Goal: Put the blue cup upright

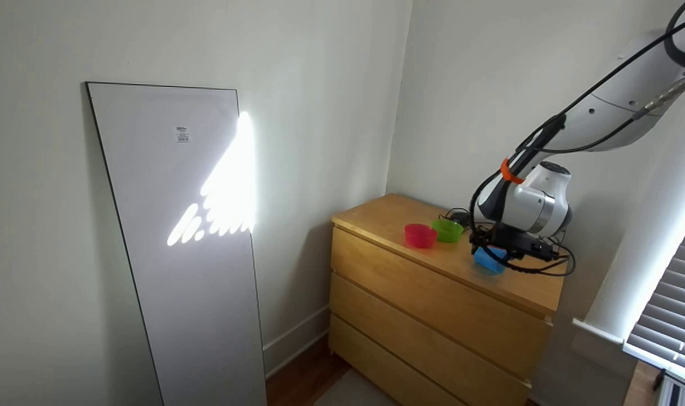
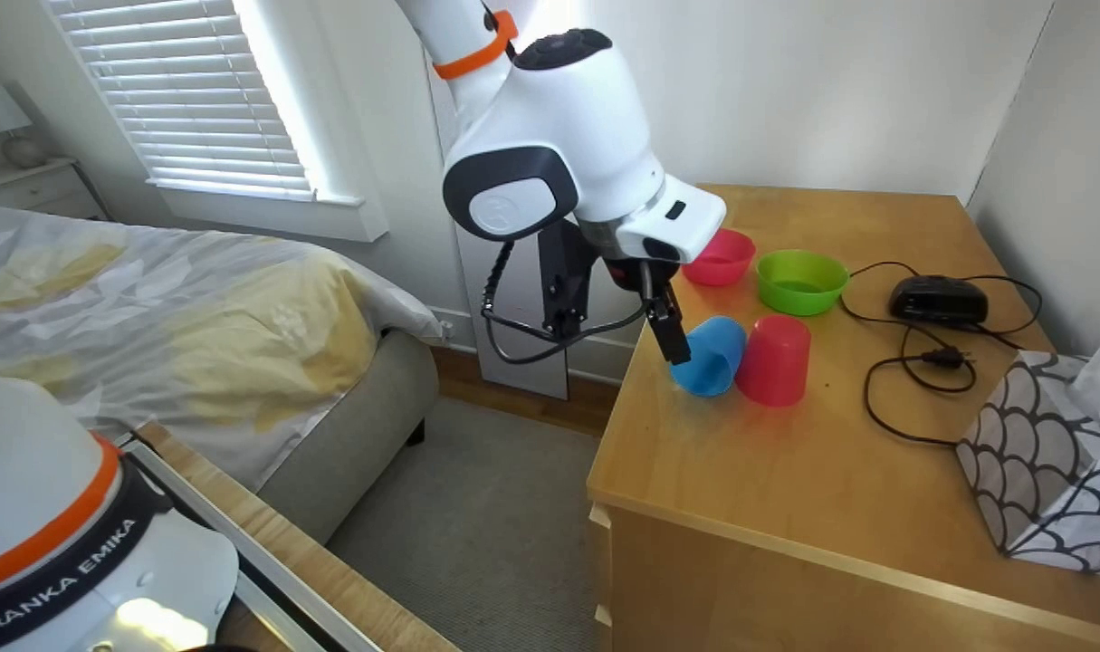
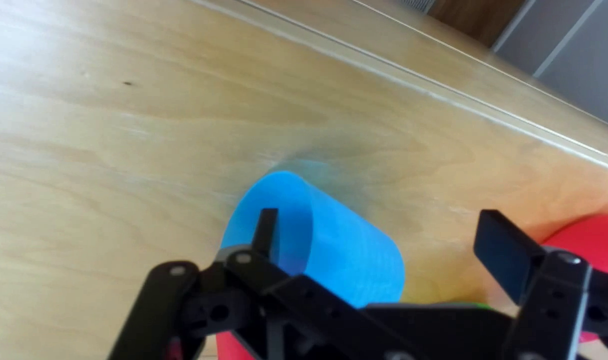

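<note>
The blue cup lies on its side on the wooden dresser top, near the dresser's edge. It also shows in an exterior view, partly behind the gripper. In the wrist view the blue cup has its mouth toward the left. My gripper is open above the cup, with fingers wide apart. The left finger overlaps the cup's mouth; I cannot tell whether it is inside or above it. The right finger is beyond the cup's base, apart from it. The gripper also shows in an exterior view.
An upside-down red cup stands right beside the blue cup. A red bowl and a green bowl sit farther along the dresser. A black device with cables and a tissue box are also on it.
</note>
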You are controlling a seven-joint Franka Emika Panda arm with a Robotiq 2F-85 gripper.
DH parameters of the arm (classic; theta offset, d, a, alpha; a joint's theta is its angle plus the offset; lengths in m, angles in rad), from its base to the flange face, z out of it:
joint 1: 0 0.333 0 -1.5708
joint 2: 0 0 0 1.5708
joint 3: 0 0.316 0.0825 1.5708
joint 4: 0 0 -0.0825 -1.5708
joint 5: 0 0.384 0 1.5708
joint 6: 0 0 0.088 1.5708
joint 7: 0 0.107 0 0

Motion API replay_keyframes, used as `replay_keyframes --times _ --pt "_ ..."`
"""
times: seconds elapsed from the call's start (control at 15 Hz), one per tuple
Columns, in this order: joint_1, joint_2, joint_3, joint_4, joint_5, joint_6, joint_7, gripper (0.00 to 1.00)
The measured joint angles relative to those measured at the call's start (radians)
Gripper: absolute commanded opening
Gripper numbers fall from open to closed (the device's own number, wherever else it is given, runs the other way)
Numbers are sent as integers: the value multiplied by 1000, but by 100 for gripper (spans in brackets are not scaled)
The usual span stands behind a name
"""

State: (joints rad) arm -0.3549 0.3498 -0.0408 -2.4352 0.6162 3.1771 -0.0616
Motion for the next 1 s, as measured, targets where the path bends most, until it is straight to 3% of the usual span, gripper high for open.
replay_keyframes --times 0.33,0.6,0.73,1.0 --pt "-136 111 95 64 -3 55 -45 35" --pt "-196 102 135 74 -4 54 -63 4" --pt "-203 70 145 66 -4 46 -66 0" --pt "-186 -61 131 6 -12 -36 -67 1"
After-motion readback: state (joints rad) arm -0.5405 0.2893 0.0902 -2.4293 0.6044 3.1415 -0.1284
